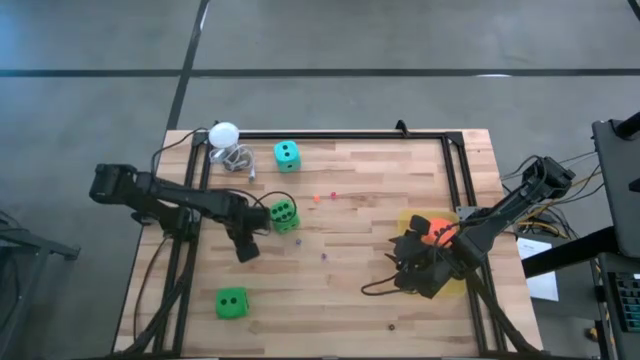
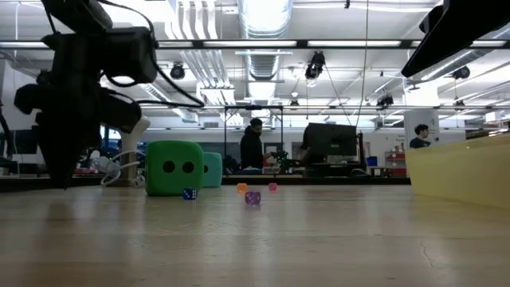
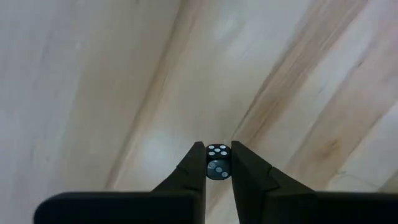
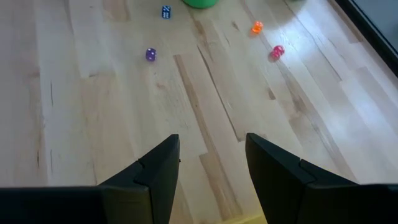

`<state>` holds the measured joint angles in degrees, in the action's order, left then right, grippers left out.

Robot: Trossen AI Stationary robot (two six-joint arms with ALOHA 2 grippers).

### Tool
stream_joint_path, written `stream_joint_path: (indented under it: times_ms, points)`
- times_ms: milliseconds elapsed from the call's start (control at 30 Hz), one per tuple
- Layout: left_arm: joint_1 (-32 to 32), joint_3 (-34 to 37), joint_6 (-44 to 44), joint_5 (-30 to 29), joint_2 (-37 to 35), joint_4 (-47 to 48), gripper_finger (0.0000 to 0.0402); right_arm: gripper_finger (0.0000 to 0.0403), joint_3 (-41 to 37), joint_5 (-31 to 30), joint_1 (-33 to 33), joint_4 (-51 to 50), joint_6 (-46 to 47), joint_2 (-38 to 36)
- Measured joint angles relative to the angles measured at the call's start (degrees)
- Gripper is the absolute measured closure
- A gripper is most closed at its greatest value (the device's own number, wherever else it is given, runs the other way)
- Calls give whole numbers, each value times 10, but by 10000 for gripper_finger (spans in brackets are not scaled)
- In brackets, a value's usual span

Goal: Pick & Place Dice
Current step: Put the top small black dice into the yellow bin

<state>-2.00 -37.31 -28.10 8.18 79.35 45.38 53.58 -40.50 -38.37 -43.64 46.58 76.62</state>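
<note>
One tiny black die (image 3: 217,163) with white pips sits pinched between the left tool (image 3: 216,163) fingers, just above the tabletop (image 3: 93,93). It looks hard, light and slick, so a squeeze on opposite flat faces suits it best. A big green die (image 1: 282,213) lies just beside that tool. The right tool (image 4: 211,158) hangs spread and empty. No brand or writing is readable.

Bright overhead ceiling strip lights (image 2: 263,44), soft glare on table (image 3: 155,146), bkgd in low view slightly blurred.
</note>
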Motion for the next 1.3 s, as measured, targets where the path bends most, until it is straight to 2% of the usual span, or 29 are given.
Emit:
stream_joint_path:
  times_ms: [200, 367, 467, 633, 767, 867, 1000, 1067, 1200, 1300]
  points:
    - [-11, -35, 18, 22, -21, -18, 358, 225, 0, -10, 0, 7, -20, 0]
    - [-16, -47, 28, 55, -60, -114, 358, 225, 0, -65, 0, 31, -63, 0]
    - [-20, -39, 28, 60, -88, -226, 358, 225, 0, -113, 0, 56, -110, 0]
    - [-30, -5, 27, 60, -113, -495, 358, 225, 0, -194, 0, 132, -242, 0]
    - [-30, 28, -22, 50, -107, -694, 358, 225, 0, -221, 3, 241, -433, 4]
    - [-30, 40, -69, 23, -97, -780, 358, 225, 0, -246, 5, 352, -585, 5]
    - [-30, 37, -92, -7, -85, -821, 358, 225, -1, -239, 13, 492, -709, 4]
    - [-30, 35, -98, -11, -81, -841, 358, 225, -1, -213, 17, 547, -757, 4]
    - [-30, 36, -98, -11, -75, -868, 358, 225, -1, -126, 38, 633, -802, 19]
    - [-30, 35, -100, -1, -75, -868, 358, 225, 4, -102, 59, 673, -816, 41]
